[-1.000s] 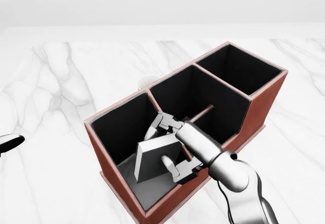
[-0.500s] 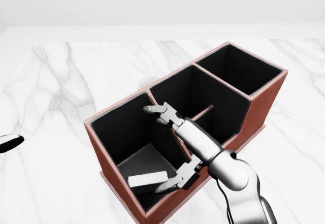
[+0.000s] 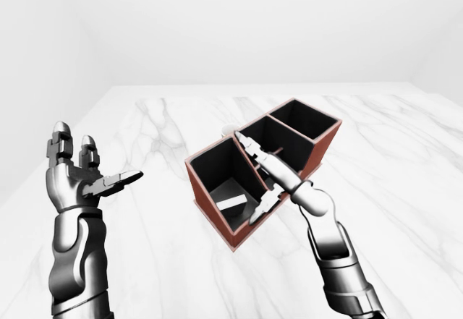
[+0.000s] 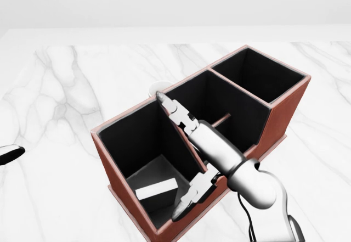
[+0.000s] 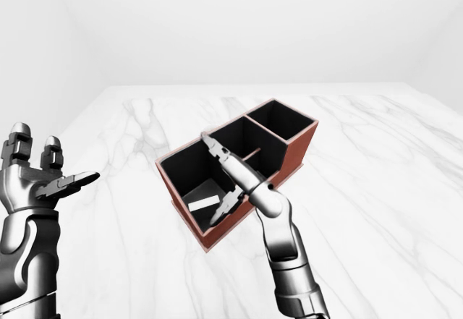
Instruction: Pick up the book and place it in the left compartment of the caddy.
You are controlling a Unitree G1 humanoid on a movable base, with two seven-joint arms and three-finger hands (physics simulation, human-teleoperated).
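Note:
The book [image 4: 157,189], grey with a white edge, stands on edge on the floor of the left compartment of the red-brown caddy [image 4: 285,107]. My right hand [image 4: 173,157] is open and empty, its fingers spread wide over the wall between the left and middle compartments, just right of the book. One finger [image 4: 167,105] points up-left, another [image 4: 186,203] hangs down by the caddy's near rim. My left hand [image 3: 87,178] is open and raised, far left of the caddy.
The caddy stands on a white marble table [image 4: 66,105]. Its middle [image 4: 219,102] and right [image 4: 258,72] compartments look dark and bare. A small white round object [image 4: 158,86] shows just behind the caddy's far wall.
My right hand let go of the book; it dropped on edge onto the left compartment's floor. The fingers have spread wider and lifted a little. The left hand has not moved.

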